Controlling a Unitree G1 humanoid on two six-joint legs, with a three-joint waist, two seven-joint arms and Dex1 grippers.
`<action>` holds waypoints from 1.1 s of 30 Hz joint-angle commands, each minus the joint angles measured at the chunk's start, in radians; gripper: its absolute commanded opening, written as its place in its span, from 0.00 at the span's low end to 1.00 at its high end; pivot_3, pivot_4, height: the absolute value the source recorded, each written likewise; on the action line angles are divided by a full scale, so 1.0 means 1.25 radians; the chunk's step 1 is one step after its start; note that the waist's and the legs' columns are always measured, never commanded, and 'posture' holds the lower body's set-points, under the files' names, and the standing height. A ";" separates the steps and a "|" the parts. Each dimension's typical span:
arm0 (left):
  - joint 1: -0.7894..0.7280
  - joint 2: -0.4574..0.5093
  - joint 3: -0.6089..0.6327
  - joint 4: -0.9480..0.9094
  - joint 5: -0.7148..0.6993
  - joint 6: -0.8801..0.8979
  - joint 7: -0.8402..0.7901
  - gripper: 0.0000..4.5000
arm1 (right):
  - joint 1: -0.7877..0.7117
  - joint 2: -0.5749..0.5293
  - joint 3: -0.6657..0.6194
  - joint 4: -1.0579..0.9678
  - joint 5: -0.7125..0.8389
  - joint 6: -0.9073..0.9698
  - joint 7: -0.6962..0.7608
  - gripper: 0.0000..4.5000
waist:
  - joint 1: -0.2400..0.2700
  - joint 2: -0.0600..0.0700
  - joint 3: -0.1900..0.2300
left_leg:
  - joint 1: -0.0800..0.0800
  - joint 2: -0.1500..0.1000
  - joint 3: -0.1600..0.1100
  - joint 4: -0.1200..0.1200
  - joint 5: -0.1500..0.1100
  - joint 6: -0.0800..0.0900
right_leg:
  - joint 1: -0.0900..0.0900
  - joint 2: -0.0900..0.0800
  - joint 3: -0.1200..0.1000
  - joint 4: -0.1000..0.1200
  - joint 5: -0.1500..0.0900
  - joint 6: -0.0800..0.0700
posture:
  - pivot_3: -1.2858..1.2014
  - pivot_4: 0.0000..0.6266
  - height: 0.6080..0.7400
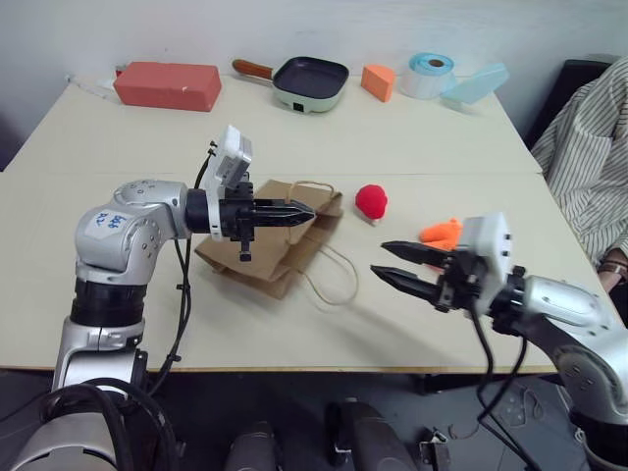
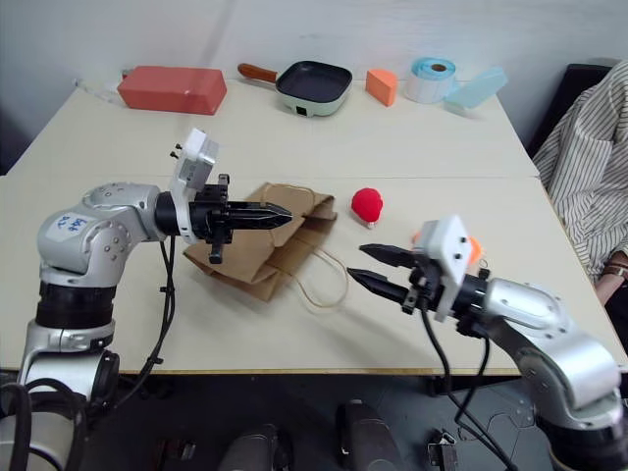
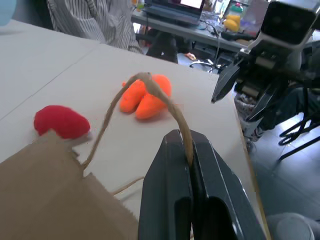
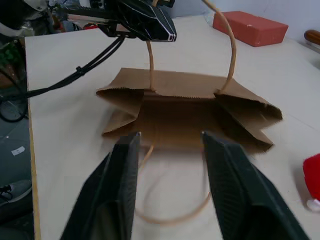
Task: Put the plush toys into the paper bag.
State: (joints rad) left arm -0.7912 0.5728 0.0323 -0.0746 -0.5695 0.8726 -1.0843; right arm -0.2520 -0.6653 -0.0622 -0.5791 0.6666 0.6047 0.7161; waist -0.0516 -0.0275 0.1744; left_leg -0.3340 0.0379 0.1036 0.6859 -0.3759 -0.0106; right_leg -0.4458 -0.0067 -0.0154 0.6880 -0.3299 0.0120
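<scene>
Left claw (image 1: 302,212) pinching bag handle (image 3: 165,100); right claw (image 1: 394,263) parted, empty; two plush toys (image 1: 371,200), one paper bag (image 1: 270,245).

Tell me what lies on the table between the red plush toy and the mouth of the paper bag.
Nothing visible stands between them. The red plush toy lies on bare table just off the paper bag, whose upper handle the left gripper holds pinched; the lower handle loop lies flat in front.
</scene>
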 commanded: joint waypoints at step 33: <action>-0.001 -0.098 -0.021 -0.126 -0.164 -0.040 0.079 0.00 | -0.487 0.201 0.536 0.702 -0.465 -0.194 0.462 0.01 | -0.010 0.000 0.000 | -0.002 0.000 -0.002 0.004 0.000 0.001 | 0.000 0.000 -0.001 0.001 0.000 0.000 | 0.52 0.24 1.00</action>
State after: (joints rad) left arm -0.7954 0.4427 0.0183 -0.1885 -0.7778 0.8528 -0.9633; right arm -0.8574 -0.4348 0.5823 0.2606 0.0976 0.3626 1.2568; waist -0.0644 -0.0273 0.1745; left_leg -0.3363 0.0379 0.1011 0.6916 -0.3764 -0.0099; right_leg -0.4463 -0.0072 -0.0164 0.6894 -0.3299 0.0119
